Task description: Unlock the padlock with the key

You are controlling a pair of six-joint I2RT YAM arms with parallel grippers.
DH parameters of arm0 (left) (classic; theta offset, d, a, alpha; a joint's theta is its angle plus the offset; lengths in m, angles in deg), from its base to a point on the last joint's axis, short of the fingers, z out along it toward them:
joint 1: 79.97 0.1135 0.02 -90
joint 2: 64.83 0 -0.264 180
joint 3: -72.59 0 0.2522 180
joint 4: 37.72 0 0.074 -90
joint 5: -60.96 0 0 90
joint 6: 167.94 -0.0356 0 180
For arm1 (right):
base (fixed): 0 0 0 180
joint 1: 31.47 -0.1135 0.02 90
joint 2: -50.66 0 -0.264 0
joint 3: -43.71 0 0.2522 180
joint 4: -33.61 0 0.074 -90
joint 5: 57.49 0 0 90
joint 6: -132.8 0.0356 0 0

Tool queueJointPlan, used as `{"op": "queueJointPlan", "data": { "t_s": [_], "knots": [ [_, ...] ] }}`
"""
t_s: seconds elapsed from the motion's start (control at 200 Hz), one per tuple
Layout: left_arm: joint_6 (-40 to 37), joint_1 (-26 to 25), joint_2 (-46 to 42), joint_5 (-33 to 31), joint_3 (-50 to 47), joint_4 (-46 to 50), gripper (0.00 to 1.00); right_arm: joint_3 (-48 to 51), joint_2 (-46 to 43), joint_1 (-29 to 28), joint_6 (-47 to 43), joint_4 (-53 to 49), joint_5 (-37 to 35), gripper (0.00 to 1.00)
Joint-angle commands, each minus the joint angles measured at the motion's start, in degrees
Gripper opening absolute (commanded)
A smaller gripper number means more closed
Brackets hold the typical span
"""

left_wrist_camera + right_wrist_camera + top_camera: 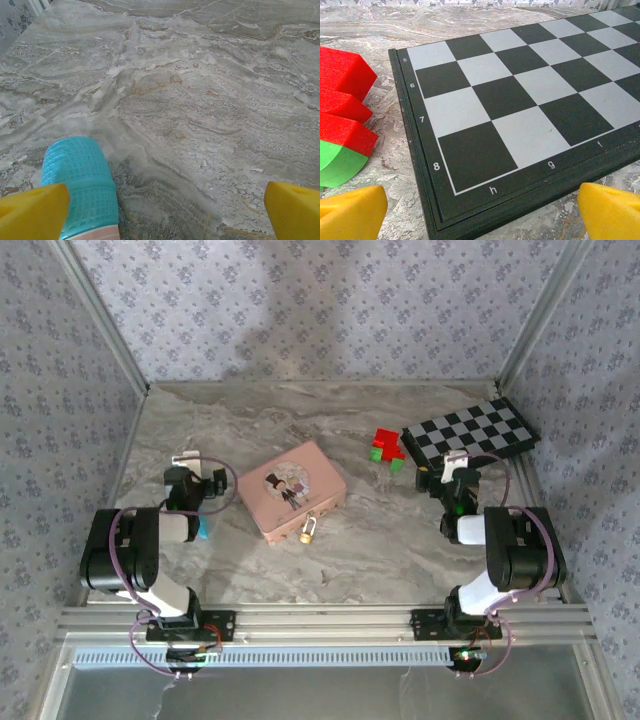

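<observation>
Left gripper (160,212): jaws spread wide, yellow fingertips (32,210) at the two bottom corners of the left wrist frame, nothing pinched and mostly bare marble between them. Right gripper (480,212): likewise spread wide, yellow fingertips (610,212) at the bottom corners of the right wrist frame, holding nothing; it hangs over the near edge of the chessboard (520,100). In the top view the left gripper (195,485) sits at centre left and the right gripper (455,480) at centre right, both well apart from the lock. Grey marbled table (380,550) spans the middle of the top frame. Chessboard (470,432), black and white with a dark rim, lies flat at upper right. Pink box (291,490) with an illustrated lid lies at centre, turned at an angle. Red blocks (385,443) and two green blocks (397,465) sit just left of the chessboard; in the right wrist frame the red blocks (345,100) and a green block (337,162) line the left edge. Teal object (82,185) with a gridded surface lies at lower left of the left wrist frame, just beside the left fingertip; contact cannot be told. Padlock (308,531), small and brass-gold, lies at the lower edge of the pink box, just below frame centre.
</observation>
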State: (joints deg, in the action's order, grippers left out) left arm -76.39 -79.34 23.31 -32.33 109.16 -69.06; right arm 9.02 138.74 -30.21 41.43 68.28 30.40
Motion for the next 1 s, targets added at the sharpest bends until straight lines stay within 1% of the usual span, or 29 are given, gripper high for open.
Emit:
{"op": "queueJointPlan", "data": {
  "t_s": [0.0, 0.555, 0.705, 0.815, 0.919, 0.974, 0.994],
  "knots": [
    [-0.1, -0.2, -0.2, -0.5, 1.1, -1.3, 1.00, -1.1, -0.2, 0.3, -0.2, 0.2, 0.4, 0.99],
    [-0.1, -0.1, -0.1, -0.5, 1.1, -1.3, 1.00, -1.2, -0.1, 0.4, -0.2, 0.1, 0.5, 1.00],
    [0.7, 1.1, -0.1, 1.7, 1.0, -1.4, 1.00, -1.2, -0.2, 0.4, -0.2, 0.0, 0.5, 0.99],
    [0.7, 1.1, -0.1, 1.9, 0.9, -1.4, 1.00, -1.1, -0.2, 0.4, -0.2, 0.2, 0.7, 0.99],
    [0.6, 1.2, -0.2, 2.3, 0.9, -1.6, 1.00, -0.8, -1.1, -0.4, -0.7, 0.4, -1.8, 0.99],
    [0.7, 1.3, -1.7, 2.4, 3.0, 2.8, 1.00, -1.6, -3.6, -1.3, -1.5, -3.2, -2.5, 0.99],
    [0.8, 1.3, -2.6, 2.2, 4.4, 6.4, 1.00, -2.3, -4.7, -1.5, -1.7, -5.4, -2.8, 0.99]
  ]
}}
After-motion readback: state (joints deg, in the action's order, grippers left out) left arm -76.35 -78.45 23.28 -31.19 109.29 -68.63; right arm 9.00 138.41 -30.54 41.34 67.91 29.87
